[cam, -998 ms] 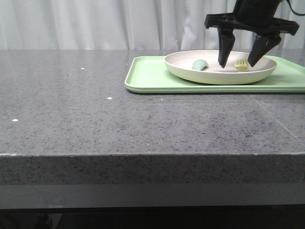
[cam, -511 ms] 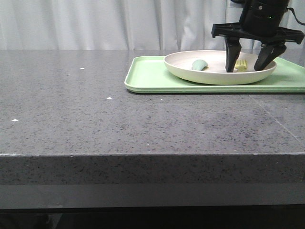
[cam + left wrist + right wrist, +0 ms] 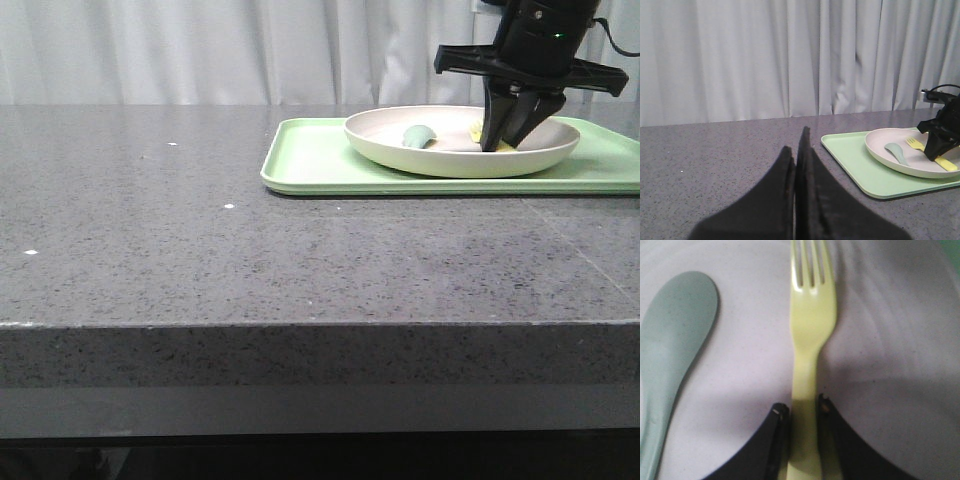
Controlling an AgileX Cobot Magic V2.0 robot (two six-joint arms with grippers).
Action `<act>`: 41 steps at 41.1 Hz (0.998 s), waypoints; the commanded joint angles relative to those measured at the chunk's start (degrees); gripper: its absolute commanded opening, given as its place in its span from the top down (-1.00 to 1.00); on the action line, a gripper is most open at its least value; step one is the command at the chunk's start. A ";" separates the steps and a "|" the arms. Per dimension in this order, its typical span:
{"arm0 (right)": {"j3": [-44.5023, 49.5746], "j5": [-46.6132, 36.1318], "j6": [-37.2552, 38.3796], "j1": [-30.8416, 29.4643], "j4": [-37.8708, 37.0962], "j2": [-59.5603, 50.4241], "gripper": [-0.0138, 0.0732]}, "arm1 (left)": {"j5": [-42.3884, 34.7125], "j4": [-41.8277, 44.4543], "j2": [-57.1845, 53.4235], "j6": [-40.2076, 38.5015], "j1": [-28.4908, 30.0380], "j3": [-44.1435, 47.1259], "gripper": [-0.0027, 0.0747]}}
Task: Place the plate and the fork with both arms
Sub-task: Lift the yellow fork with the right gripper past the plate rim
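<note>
The right gripper (image 3: 802, 410) is pinching the one fork (image 3: 810, 335) – one spoon (image 3: 670, 350) beside it, on one plate (image 3: 400, 150); the left gripper (image 3: 799, 150) is sitting closed.

Right pincer (image 3: 507, 143), on a black arm that enters from above, points straight down into the plate (image 3: 400, 152), its landmark; its two fingers stand close together on either side of the handle of the fork (image 3: 807, 370), touching it, with the tips at the plate's surface. Left pincer (image 3: 797, 150), well apart from the plate and raised above the worktop (image 3: 715, 165), is directed forward and roughly level, its two dark fingers pressed flat against each other with nothing between them.
</note>
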 commanded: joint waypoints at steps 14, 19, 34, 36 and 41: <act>-1.64 -1.30 -0.21 -0.20 -0.52 -6.00 0.83 | -4.63 -0.43 0.46 -0.61 0.00 -1.46 0.98; -1.80 -1.41 -0.21 -0.31 -0.52 -7.69 0.83 | -4.63 -0.43 0.46 -0.61 0.00 -1.46 0.98; -5.45 0.31 -0.21 -0.38 -0.52 -9.06 0.83 | -4.63 -0.43 0.46 -0.61 0.00 -1.46 0.98; -5.58 0.47 -0.21 -0.38 -0.52 -9.01 0.83 | -4.63 -0.43 0.46 -0.61 0.00 -1.46 0.98; -5.58 0.54 -0.21 -0.44 -0.57 -9.13 0.83 | -4.63 -0.43 0.46 -0.61 0.00 -1.46 0.98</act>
